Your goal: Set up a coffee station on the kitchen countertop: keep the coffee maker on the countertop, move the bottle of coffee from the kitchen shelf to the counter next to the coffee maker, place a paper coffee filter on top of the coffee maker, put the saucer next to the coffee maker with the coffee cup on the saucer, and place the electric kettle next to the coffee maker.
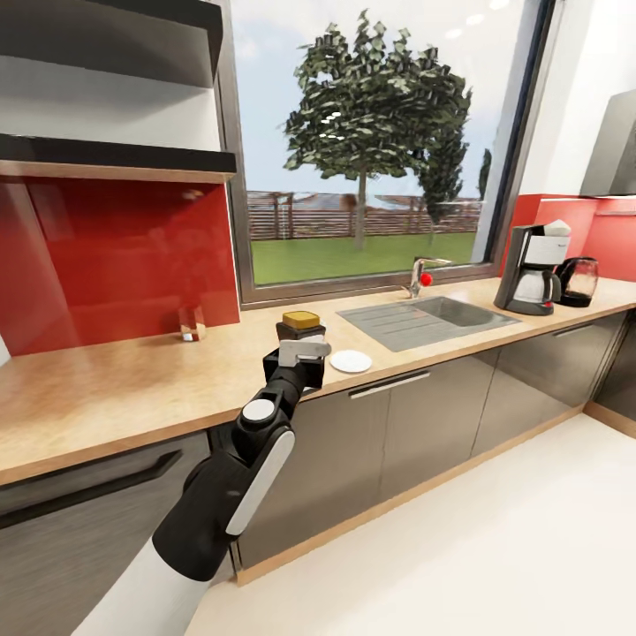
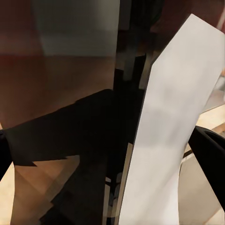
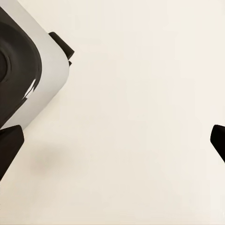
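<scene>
We see a chrome faucet point(image 1: 419, 276) behind the grey sink point(image 1: 424, 320), and a small glass point(image 1: 191, 323) far left.

The electric kettle point(image 1: 578, 281) stands right of the coffee maker point(image 1: 533, 269) (touching).

The kitchen countertop point(image 1: 132, 380) is bare wood from the small glass block point(image 1: 192, 323) at the red backsplash out to its front edge, and again between the saucer point(image 1: 351, 360) and the sink point(image 1: 424, 320). At the right end, the coffee maker point(image 1: 533, 269) and the electric kettle point(image 1: 578, 281) stand just beside each other, blocking passage between them. The left gripper point(image 1: 300, 352), closed on the bottle of coffee point(image 1: 300, 325), stands just beside the saucer.
</scene>
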Robot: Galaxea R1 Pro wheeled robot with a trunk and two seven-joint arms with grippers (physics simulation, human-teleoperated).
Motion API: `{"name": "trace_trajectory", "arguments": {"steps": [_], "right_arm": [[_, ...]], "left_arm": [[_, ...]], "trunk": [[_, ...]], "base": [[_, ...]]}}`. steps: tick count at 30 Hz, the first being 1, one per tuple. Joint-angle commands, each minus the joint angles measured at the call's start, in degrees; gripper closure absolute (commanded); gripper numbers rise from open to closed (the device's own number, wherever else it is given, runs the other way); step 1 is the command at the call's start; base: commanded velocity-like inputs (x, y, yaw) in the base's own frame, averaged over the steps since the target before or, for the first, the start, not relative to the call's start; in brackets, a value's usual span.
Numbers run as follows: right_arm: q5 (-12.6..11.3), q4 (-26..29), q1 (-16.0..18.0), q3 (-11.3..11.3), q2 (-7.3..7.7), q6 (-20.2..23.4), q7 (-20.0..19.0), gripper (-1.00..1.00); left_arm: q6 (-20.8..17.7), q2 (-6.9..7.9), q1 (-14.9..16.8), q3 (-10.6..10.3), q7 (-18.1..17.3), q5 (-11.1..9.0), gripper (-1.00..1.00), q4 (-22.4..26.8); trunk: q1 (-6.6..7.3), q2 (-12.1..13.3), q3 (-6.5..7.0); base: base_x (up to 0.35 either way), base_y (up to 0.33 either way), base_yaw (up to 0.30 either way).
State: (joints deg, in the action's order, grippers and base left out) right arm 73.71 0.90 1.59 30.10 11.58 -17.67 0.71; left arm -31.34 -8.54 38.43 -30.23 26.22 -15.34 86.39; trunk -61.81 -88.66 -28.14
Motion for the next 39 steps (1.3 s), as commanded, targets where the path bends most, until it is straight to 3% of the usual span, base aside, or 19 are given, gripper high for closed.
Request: {"name": "trace_trajectory", "arguments": {"steps": [1,22,29,39], "right_arm": [[0.6,0.0,0.0,0.5,0.02,-0.2,0.1,-1.00],[0.6,-0.3,0.0,0.5,0.02,-0.1,0.1,-1.00],[0.6,-0.3,0.0,0.5,0.02,-0.2,0.1,-1.00],[0.6,-0.2,0.0,0.5,0.02,-0.2,0.1,-1.00]], "left_arm": [[-0.1,0.01,0.1,-0.1,0.6,-0.6,1.00,0.1],[0.0,-0.05,0.1,-0.1,0.4,-0.6,1.00,0.0],[0.0,-0.05,0.1,-0.2,0.4,-0.6,1.00,0.0],[0.0,-0.06,0.1,-0.1,0.3,-0.6,1.00,0.0]], "trunk": [[0.00,0.0,-0.06],[0.00,0.0,-0.06],[0.00,0.0,-0.06],[0.00,0.0,-0.06]], "base": [[0.000,0.000,-0.006],[0.003,-0.003,-0.080],[0.115,-0.136,-0.262],[0.205,-0.205,-0.064]]}}
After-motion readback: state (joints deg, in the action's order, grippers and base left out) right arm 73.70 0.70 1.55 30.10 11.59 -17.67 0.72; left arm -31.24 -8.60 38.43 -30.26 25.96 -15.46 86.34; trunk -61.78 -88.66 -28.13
